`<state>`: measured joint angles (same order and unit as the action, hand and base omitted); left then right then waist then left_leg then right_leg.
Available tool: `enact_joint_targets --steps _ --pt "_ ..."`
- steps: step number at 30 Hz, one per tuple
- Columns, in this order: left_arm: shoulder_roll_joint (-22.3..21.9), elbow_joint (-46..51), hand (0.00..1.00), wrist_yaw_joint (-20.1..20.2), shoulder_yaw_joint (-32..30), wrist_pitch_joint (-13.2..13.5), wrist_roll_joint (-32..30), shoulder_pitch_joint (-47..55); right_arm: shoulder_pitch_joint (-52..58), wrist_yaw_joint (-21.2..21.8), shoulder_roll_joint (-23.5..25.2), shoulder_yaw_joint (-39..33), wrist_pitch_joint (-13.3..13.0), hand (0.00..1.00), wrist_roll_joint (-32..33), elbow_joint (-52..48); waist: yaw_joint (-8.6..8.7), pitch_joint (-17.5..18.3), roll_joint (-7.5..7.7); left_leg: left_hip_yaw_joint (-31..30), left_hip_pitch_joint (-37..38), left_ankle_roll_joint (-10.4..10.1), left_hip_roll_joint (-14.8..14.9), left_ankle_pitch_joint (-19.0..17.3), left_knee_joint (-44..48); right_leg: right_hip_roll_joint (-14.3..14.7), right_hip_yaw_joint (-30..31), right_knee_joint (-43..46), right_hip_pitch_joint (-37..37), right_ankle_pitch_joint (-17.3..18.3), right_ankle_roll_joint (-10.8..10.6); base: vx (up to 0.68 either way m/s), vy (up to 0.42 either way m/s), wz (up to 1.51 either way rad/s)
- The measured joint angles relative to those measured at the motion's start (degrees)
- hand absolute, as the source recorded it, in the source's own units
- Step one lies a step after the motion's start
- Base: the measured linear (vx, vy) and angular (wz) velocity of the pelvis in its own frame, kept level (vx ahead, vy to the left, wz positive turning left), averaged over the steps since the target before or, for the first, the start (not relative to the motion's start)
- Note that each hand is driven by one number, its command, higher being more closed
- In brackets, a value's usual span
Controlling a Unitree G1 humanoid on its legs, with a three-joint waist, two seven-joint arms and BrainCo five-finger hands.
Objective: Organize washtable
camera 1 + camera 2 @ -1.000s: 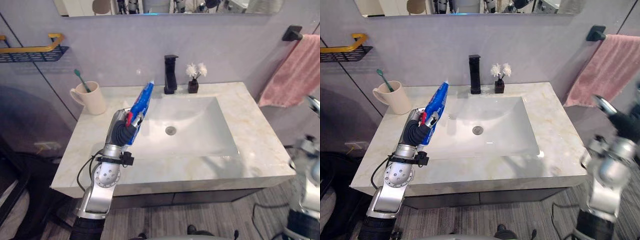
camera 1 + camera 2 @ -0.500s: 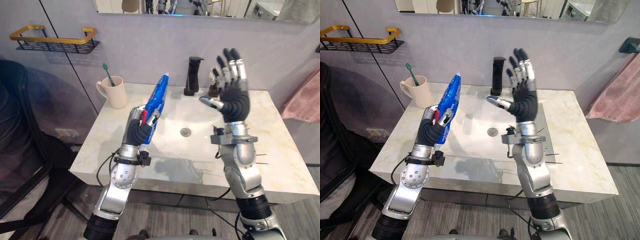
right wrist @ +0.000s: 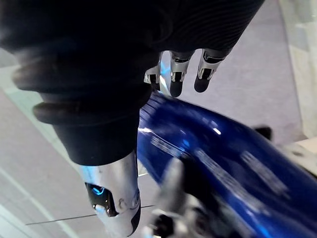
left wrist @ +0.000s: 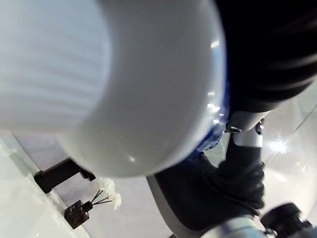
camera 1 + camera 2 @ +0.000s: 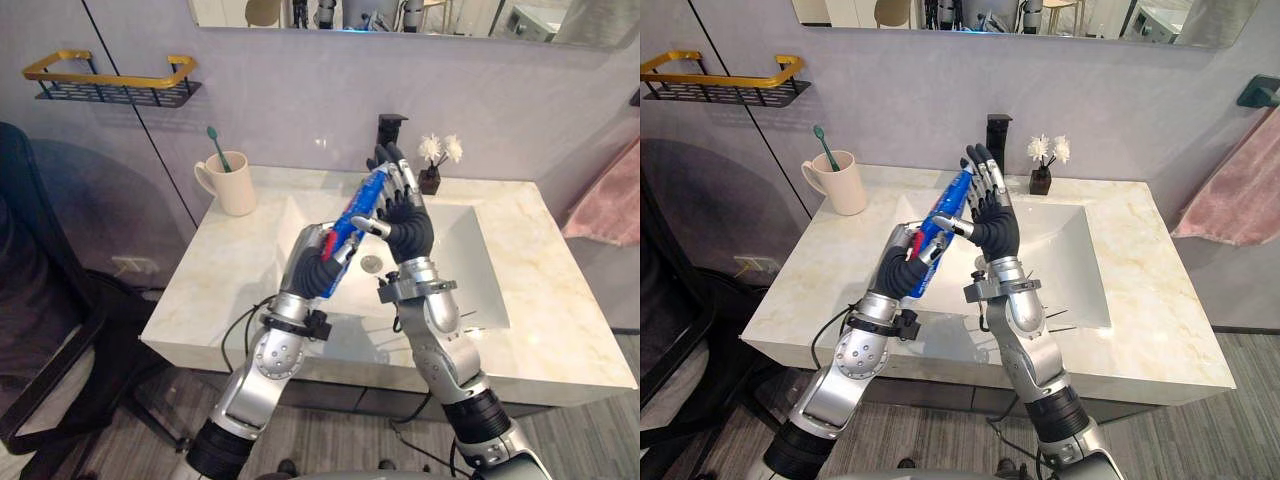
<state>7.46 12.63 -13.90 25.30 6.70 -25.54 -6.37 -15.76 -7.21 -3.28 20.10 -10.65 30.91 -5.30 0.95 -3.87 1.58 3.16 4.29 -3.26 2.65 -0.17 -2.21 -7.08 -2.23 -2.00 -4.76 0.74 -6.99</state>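
Note:
A blue toothpaste tube point(image 5: 358, 212) with a white cap point(image 4: 124, 74) is held up over the sink basin point(image 5: 470, 270), and my left hand point(image 5: 315, 268) is shut on its lower end. My right hand point(image 5: 405, 215) stands upright beside the tube's upper end, fingers point(image 3: 173, 74) straight and lying against the blue tube point(image 3: 213, 148). A cream cup point(image 5: 232, 183) holding a green toothbrush point(image 5: 215, 145) stands at the back left of the marble washtable point(image 5: 230, 290).
A black faucet point(image 5: 390, 128) and a small dark vase of white flowers point(image 5: 437, 160) stand behind the basin. A gold-railed wall shelf point(image 5: 110, 85) hangs at the upper left. A pink towel point(image 5: 610, 195) hangs at the right.
My right hand has come down and left against the tube's upper end. My left hand has swung the tube right, over the basin, tilting it toward the right hand.

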Motion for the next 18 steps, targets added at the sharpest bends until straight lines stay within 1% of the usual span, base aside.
enact_joint_targets --steps 2,4,6,7,8,11,14,16,18 --pt "0.0 -0.8 1.0 -0.1 0.7 -0.1 0.0 0.0 0.0 0.0 0.5 0.4 0.0 0.0 2.7 0.5 0.02 0.0 0.0 0.0 0.1 0.0 0.0 0.0 0.0 0.0 0.0 0.0 0.0 0.0 0.0 -0.04 -0.009 0.0" --pt "0.0 -2.2 1.0 -0.1 1.6 -0.3 0.0 -0.2 0.0 0.0 0.5 0.7 0.0 0.0 4.1 2.1 0.02 0.8 -0.04 0.0 0.1 0.0 0.0 0.1 -0.2 0.0 0.0 0.0 0.1 0.0 0.0 -0.02 -0.004 0.0" --pt "0.0 -3.8 1.0 -0.3 2.3 -0.8 -0.5 -1.0 0.0 0.0 0.5 0.9 0.1 0.0 7.2 3.0 0.01 1.2 0.01 0.0 0.3 0.0 0.0 0.4 -0.7 0.0 0.0 -0.1 0.2 0.0 0.0 0.0 0.0 0.0" --pt "0.1 -4.2 1.0 -0.3 2.6 -0.9 -0.6 -1.6 -0.1 0.0 0.5 0.9 0.1 1.0 8.0 3.1 0.01 1.2 0.02 0.0 0.4 0.0 0.0 0.6 -1.0 0.0 -0.1 -0.1 0.2 -0.1 0.1 -0.03 -0.01 0.0" --pt "0.3 -4.3 1.0 -0.3 3.0 -1.5 -0.6 -2.3 -0.2 0.0 0.5 0.9 -0.1 1.0 9.6 3.3 0.0 1.2 0.03 0.0 0.4 0.0 0.0 0.9 -1.3 0.0 -0.1 -0.1 0.4 -0.2 0.3 -0.04 -0.01 0.0" --pt "0.9 -4.8 1.0 -1.0 3.5 -2.0 -1.2 -3.4 -0.8 -0.1 0.4 1.5 -0.3 1.0 12.6 4.1 0.16 1.3 0.08 0.1 0.3 0.0 0.0 1.3 -1.8 0.1 -0.1 -0.1 0.7 -0.3 0.3 -0.02 -0.006 -0.01" --pt "1.3 -5.6 1.0 -1.2 4.0 -2.0 -1.2 -3.9 -1.0 -0.1 -0.1 1.9 -0.3 1.0 15.8 4.5 0.28 1.3 0.18 0.1 0.3 0.0 0.0 1.3 -1.8 0.1 0.0 -0.1 0.7 -0.3 0.3 -0.01 -0.003 0.0" --pt "2.2 -5.8 1.0 -1.2 4.4 -2.0 -1.7 -4.0 -1.0 0.0 -1.4 2.9 -0.3 1.0 17.8 4.6 0.46 1.4 0.23 0.1 0.3 0.0 0.0 1.3 -1.8 0.1 0.0 -0.2 0.7 -0.3 0.3 0.0 0.0 0.0" --pt "2.4 -6.1 1.0 -1.2 4.6 -2.0 -1.7 -4.2 -1.0 0.0 -1.8 3.1 -0.3 1.0 18.9 4.6 0.54 1.4 0.25 0.1 0.3 0.1 0.0 1.3 -1.8 0.1 0.0 -0.1 0.7 -0.3 0.3 0.0 0.0 0.0"
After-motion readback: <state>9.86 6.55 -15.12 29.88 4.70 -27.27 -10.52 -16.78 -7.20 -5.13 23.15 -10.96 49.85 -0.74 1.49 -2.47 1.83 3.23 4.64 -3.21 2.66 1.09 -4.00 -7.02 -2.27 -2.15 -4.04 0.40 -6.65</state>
